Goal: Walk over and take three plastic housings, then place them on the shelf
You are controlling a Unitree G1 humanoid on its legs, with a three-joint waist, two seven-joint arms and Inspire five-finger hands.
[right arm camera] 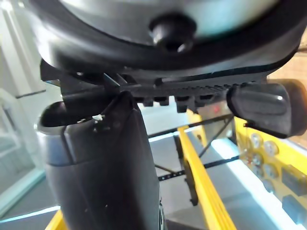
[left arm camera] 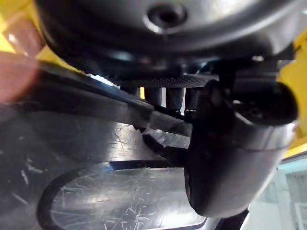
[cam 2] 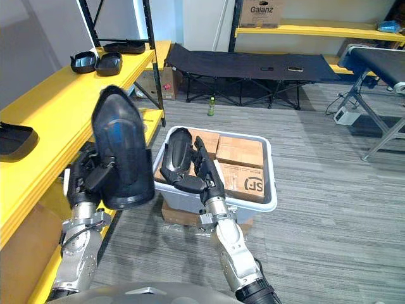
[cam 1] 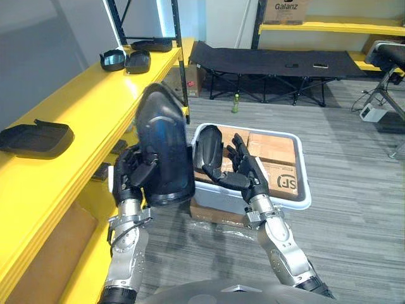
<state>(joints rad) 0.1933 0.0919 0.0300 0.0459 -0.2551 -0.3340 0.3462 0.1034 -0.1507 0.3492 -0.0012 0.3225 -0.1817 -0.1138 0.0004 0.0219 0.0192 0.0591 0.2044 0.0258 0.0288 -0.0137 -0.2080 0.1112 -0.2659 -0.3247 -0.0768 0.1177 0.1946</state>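
1. The left hand (cam 1: 130, 174) is grasping a large black housing (cam 1: 163, 149), with its fingers curling round the lower end. The left wrist view is showing the thumb (left arm camera: 240, 143) pressing against the housing's scratched inner face.
2. This housing is standing upright in the air, just beside the front edge of the yellow shelf (cam 1: 82, 107) and not resting on it.
3. The right hand (cam 1: 247, 171) is open beside a smaller housing (cam 1: 207, 151). Its thumb is pointing towards the lower end and its fingers are standing clear of the side.
4. The smaller housing is lying at the left side of the grey bin (cam 1: 302, 177), which is carrying cardboard boxes (cam 1: 272, 149).
5. The bin is sitting on a flat carton (cam 1: 212, 214) on the floor.
6. One flat housing (cam 1: 35, 136) is lying on the shelf near its back edge, level with the raised left hand.
7. Two rounded housings (cam 1: 114, 60) are lying side by side, touching, towards the shelf's far end, and a further dark housing (cam 1: 152, 44) is lying just beyond them.
8. A black folding cot (cam 1: 272, 63) is standing beyond the bin, with a green bottle (cam 1: 235, 103) standing on the floor in front of it.
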